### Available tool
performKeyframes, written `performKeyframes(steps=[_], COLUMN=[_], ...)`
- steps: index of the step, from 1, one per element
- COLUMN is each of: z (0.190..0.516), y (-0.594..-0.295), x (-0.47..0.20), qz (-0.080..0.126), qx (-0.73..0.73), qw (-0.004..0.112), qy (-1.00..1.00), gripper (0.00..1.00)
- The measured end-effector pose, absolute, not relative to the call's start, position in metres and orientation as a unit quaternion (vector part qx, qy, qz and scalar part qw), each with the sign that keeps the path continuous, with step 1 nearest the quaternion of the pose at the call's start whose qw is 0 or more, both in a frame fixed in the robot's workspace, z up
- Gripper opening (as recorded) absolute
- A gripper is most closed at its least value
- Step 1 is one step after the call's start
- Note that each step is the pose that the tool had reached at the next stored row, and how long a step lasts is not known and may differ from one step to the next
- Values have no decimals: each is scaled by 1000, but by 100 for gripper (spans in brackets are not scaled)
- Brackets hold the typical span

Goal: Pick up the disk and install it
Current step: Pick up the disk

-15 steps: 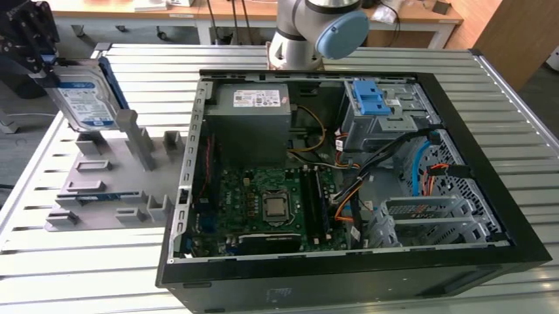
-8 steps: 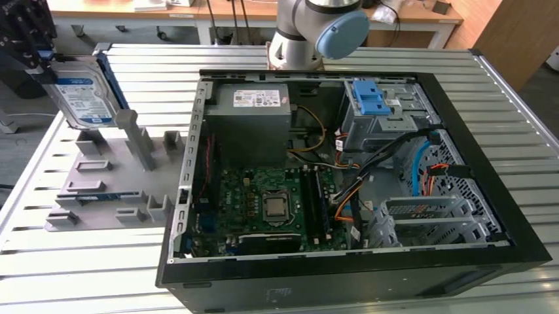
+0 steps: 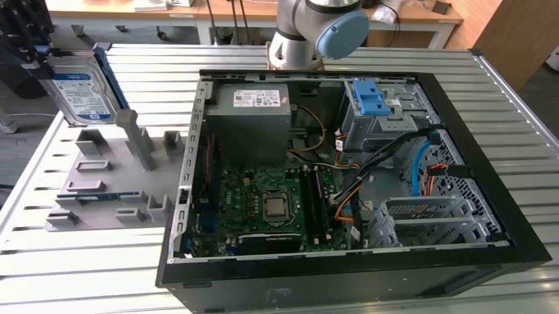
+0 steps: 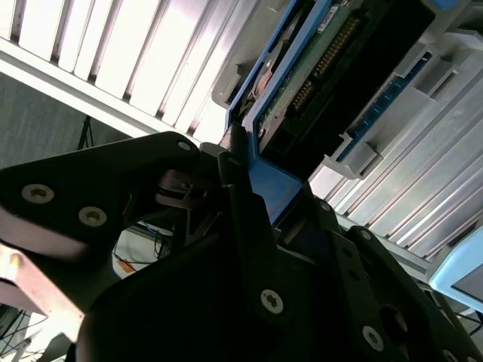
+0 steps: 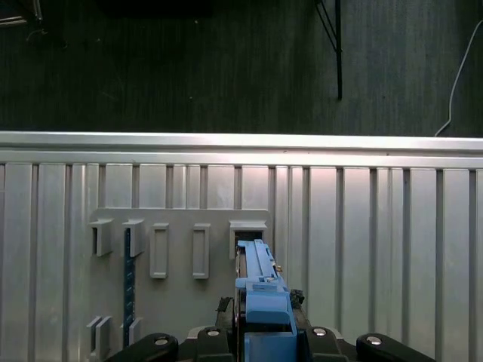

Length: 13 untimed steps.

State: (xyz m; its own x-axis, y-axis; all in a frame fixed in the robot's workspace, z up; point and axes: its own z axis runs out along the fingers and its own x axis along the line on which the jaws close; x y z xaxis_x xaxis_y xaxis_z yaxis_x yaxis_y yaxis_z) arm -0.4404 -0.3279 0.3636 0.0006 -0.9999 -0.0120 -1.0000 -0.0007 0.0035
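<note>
- Gripper (image 3: 33, 53) pinches the disk (image 3: 81, 90) by its blue frame. In the second wrist view, fingers (image 4: 240, 197) press on the frame edge.
- Disk stands upright, label facing the exterior camera, at the exterior view's far left.
- Disk sits over the grey rack (image 3: 105, 180), at its end slot (image 5: 247, 230). Can't tell if the lower edge is clear of it.
- Open case (image 3: 349, 190) lies on the slatted table (image 3: 506, 98), well apart from the disk, on the exterior view's right.
- Blue-latched bay (image 3: 374, 99) sits in the case's far corner.
</note>
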Motion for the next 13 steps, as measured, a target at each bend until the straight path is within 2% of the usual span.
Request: performKeyframes(steps=[13], z=[377], y=[-328], x=[-441], qz=[5], qx=[-707], qw=[4], qy=[707], gripper=[36])
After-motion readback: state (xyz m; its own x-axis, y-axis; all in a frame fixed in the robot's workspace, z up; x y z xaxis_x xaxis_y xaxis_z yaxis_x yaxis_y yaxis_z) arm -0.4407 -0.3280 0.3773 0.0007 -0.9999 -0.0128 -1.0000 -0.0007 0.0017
